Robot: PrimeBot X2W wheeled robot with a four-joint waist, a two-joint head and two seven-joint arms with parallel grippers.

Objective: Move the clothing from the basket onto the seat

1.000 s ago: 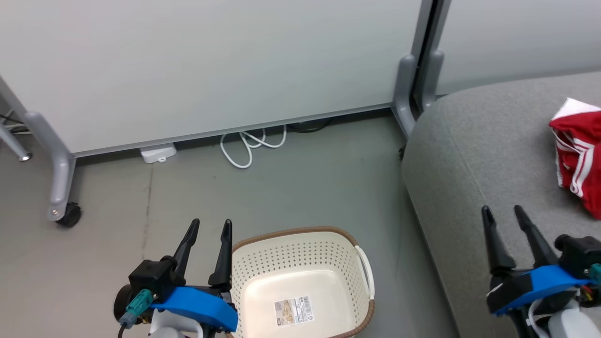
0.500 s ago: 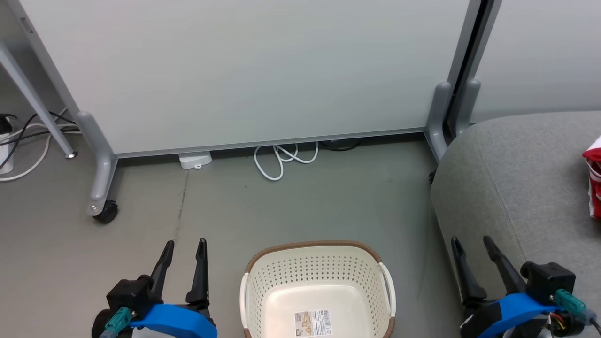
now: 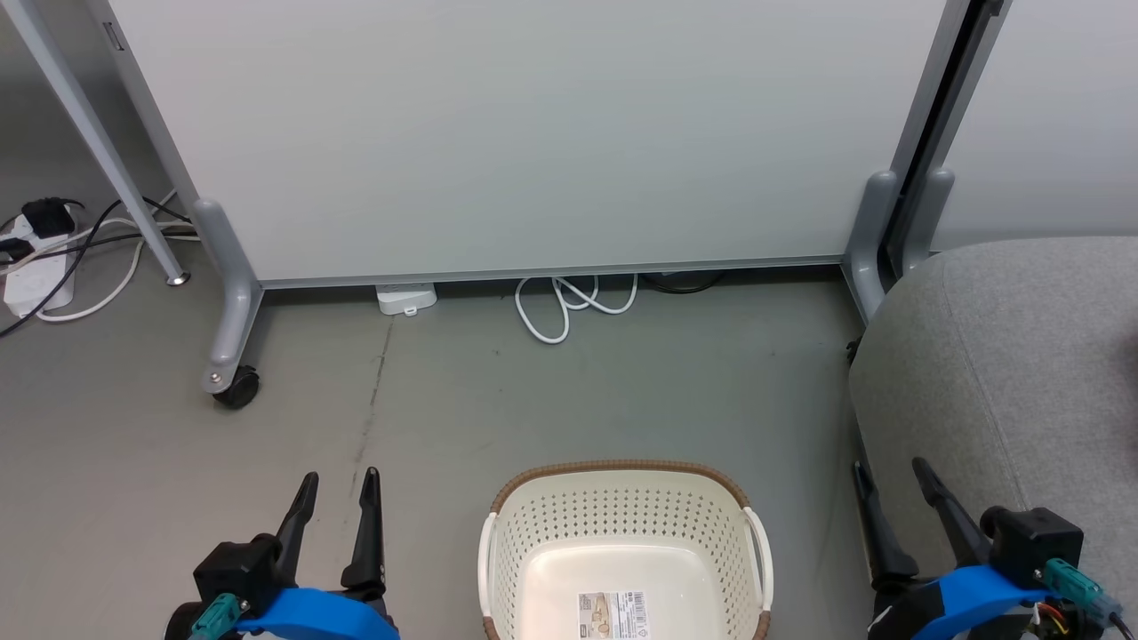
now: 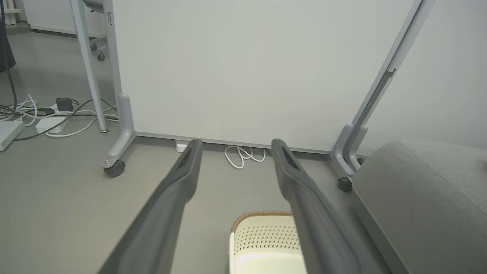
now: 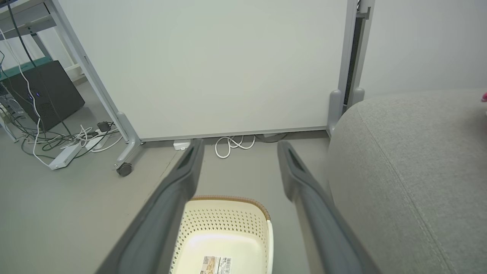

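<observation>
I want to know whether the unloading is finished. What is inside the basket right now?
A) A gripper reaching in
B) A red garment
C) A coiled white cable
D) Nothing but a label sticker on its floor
D: in the head view, the basket shows a bare cream floor as far as it is in frame, with just the label sticker on it.

Head camera: swung left. Basket (image 3: 622, 520): shifted right in frame. Power strip (image 3: 27, 289): entered at left edge. Left gripper (image 3: 340, 477), right gripper (image 3: 889, 465): sat lower in frame, left one farther from basket.
</observation>
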